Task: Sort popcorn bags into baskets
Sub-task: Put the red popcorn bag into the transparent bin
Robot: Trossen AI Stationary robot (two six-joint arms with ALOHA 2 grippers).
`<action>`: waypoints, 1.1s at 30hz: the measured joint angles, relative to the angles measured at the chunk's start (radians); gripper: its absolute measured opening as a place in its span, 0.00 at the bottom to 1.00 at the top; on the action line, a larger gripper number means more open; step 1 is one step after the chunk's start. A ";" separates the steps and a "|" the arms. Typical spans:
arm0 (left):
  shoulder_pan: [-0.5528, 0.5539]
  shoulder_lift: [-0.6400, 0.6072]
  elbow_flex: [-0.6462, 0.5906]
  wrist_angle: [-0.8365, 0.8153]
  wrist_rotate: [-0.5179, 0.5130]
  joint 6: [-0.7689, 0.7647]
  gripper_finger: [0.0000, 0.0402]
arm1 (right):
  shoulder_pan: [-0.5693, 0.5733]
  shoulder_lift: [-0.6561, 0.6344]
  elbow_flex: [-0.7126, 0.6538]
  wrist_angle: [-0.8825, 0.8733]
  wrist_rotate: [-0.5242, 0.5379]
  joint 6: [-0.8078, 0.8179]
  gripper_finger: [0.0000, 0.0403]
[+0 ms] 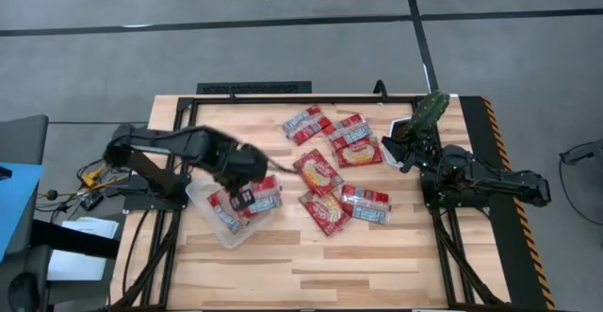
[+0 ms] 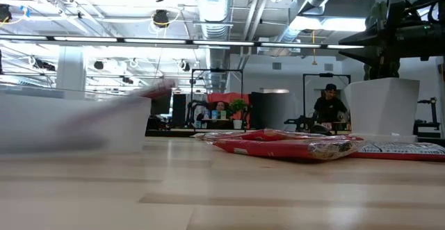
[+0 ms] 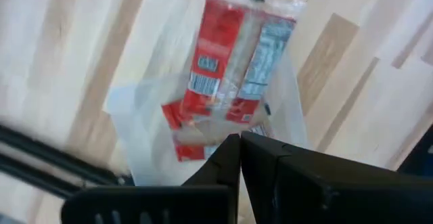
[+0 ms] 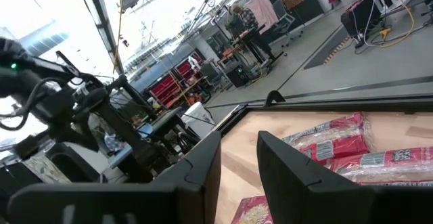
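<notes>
The clear plastic tub (image 1: 226,225) stands at the table's near left and holds a few red popcorn bags (image 1: 256,199). One bag (image 3: 237,55) hangs from my left gripper over the tub. My left gripper (image 3: 240,141) hangs shut just above the tub (image 3: 135,136), with that bag held between its fingers. It also shows in the high view (image 1: 243,191). Several more red bags lie flat on the table's middle (image 1: 317,171) and far side (image 1: 349,138). My right gripper (image 4: 238,149) is open and empty at the table's right, next to the plant pot.
A white pot with a green plant (image 1: 415,128) stands at the far right, close to my right gripper (image 1: 413,156). It shows in the low view (image 2: 382,108) behind the bags (image 2: 292,145). Bare wood lies along the near edge (image 1: 330,274). People and equipment are beyond the table.
</notes>
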 joint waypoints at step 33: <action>0.200 -0.592 -1.033 0.803 0.062 0.234 0.57 | 0.000 0.000 0.000 0.002 0.000 0.001 0.34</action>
